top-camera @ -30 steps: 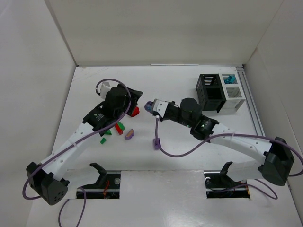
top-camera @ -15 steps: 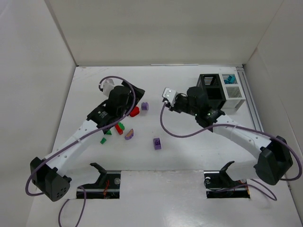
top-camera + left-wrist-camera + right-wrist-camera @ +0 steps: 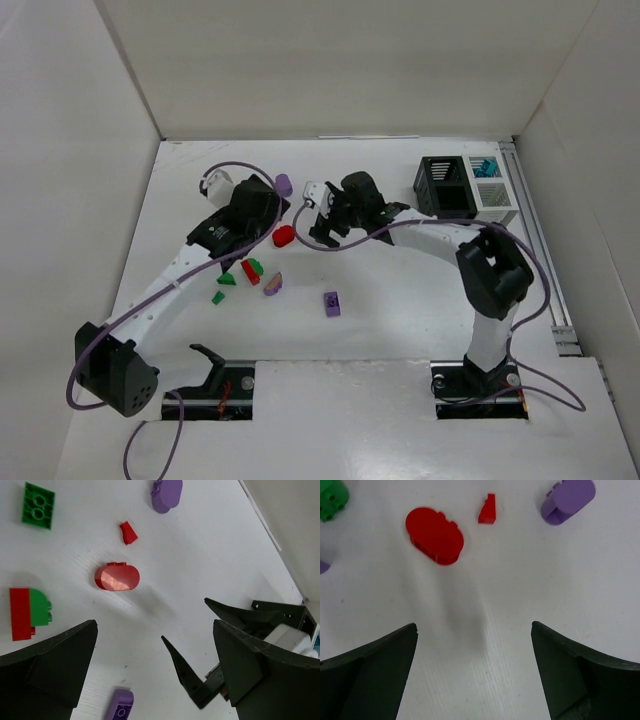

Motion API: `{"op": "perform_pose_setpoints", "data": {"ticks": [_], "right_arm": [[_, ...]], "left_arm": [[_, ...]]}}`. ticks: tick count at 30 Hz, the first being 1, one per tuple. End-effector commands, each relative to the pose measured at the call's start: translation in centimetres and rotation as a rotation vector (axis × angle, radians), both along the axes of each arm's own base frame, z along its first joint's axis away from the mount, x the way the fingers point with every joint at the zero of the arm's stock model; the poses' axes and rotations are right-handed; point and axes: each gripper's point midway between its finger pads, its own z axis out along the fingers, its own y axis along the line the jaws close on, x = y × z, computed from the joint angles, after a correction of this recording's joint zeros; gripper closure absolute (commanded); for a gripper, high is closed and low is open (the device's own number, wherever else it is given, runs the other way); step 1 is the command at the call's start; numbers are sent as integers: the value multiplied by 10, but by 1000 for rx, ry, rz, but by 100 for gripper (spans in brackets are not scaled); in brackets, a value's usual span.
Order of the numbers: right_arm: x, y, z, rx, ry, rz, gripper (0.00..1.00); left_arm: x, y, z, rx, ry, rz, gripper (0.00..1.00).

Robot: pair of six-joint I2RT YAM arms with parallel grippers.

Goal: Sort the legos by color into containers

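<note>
Moved: right fingers (image 3: 473, 626) away from containers (image 3: 432, 190), now just beside red oval lego (image 3: 283, 236), facing left fingers (image 3: 155, 625). Both pairs apart, empty. Teal legos (image 3: 486, 168) binned; rest loose around it on surface (image 3: 400, 290).

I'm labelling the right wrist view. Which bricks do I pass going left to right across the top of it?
green brick → red oval brick → small red piece → purple brick
</note>
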Motion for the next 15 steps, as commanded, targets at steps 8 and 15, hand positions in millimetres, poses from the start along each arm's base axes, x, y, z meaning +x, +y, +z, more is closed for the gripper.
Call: {"op": "perform_pose_setpoints", "data": {"ticks": [8, 15], "right_arm": [[91, 82, 57, 208, -104, -67, 0], [145, 115, 13, 323, 49, -278, 0]], "left_arm": [[-9, 67, 6, 33, -40, 140, 0], [-6, 75, 2, 23, -40, 145, 0]]}}
